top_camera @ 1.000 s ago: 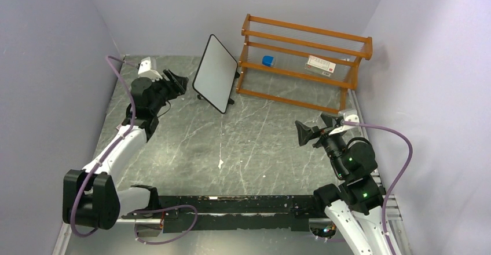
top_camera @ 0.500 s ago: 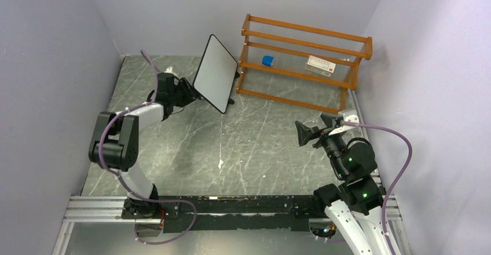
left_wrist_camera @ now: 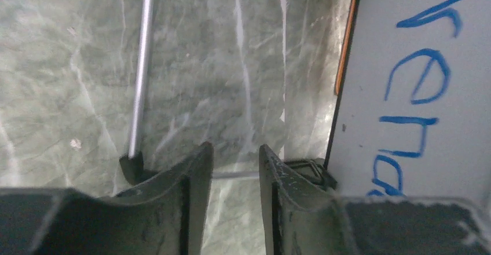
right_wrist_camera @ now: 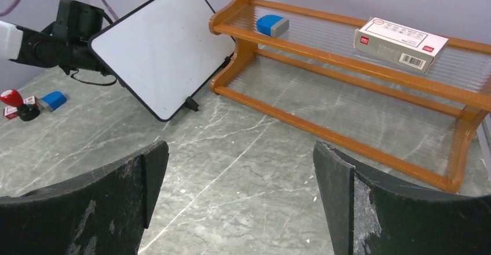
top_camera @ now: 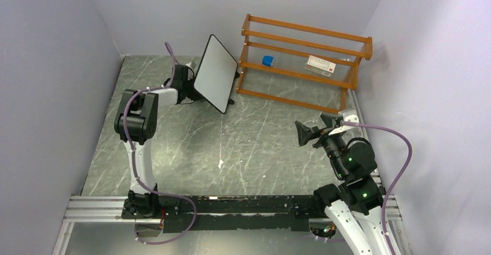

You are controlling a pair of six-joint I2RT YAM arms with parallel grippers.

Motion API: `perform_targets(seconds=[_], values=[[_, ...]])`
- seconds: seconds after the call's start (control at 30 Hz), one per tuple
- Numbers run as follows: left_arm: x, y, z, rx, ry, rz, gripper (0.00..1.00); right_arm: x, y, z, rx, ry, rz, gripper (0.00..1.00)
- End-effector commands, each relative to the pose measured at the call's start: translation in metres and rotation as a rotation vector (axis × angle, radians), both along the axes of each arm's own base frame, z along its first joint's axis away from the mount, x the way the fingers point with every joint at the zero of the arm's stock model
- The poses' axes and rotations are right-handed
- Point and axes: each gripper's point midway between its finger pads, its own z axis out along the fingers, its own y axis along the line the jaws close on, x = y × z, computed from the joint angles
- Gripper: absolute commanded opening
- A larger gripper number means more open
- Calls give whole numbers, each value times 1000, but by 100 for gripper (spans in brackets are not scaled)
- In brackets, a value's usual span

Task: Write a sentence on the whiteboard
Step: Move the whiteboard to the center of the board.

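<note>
The whiteboard (top_camera: 215, 72) stands tilted at the back of the table and shows a blank face in the top and right wrist (right_wrist_camera: 165, 46) views. Its other face (left_wrist_camera: 405, 121) carries blue handwriting, the sentence (left_wrist_camera: 425, 81), cut off by the frame edge. My left gripper (top_camera: 193, 88) sits low by the board's left edge. In the left wrist view its jaws (left_wrist_camera: 234, 148) stand narrowly apart over a thin wire rod of the board's stand (left_wrist_camera: 231, 175), gripping nothing. My right gripper (top_camera: 307, 133) hangs wide open and empty over the table's right side (right_wrist_camera: 240, 150).
An orange wooden rack (top_camera: 304, 64) stands right of the board, holding a blue eraser (right_wrist_camera: 272, 24) and a white box (right_wrist_camera: 400, 43). A red-topped stamp (right_wrist_camera: 14, 103) and a small blue block (right_wrist_camera: 53, 100) lie out to the left of the board. Grey walls enclose the table.
My left arm has come down close to the table by the whiteboard's left edge, and its jaws have narrowed. The right arm has not moved.
</note>
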Motion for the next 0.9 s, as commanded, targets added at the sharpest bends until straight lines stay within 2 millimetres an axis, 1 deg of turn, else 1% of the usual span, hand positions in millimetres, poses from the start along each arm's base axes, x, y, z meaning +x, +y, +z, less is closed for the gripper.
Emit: perform_targets(seconds=[0.0, 0.07, 0.13, 0.2, 0.33, 0.43, 0.63, 0.7, 0.77, 0.83, 0.87], values=[[-15, -17, -11, 7, 51, -124, 39, 1, 0, 0, -12, -12, 2, 100], [-22, -18, -16, 26, 67, -152, 37, 1, 0, 0, -13, -13, 2, 100], [-37, -16, -25, 44, 117, -181, 36, 1, 0, 0, -12, -14, 0, 100], [-50, -11, -34, 74, 162, -195, 34, 1, 0, 2, -9, -18, -1, 100], [-83, 11, -54, 173, 261, -193, 30, 0, -1, 1, -8, -17, -1, 100], [-106, 31, -59, 238, 310, -179, 28, 0, -1, 2, -7, -18, 0, 100], [-153, 64, -66, 282, 405, -130, 26, -1, 1, 3, -4, -23, 7, 100], [-169, 78, -72, 309, 447, -99, 25, -1, 1, 3, -4, -21, 11, 100], [-176, 91, -73, 328, 469, -60, 25, -2, 1, 3, -4, -21, 10, 100], [-179, 106, -70, 352, 476, -15, 26, -2, 1, 4, -2, -24, 10, 100], [-177, 114, -68, 367, 471, 3, 27, -2, 1, 4, -2, -23, 11, 100]])
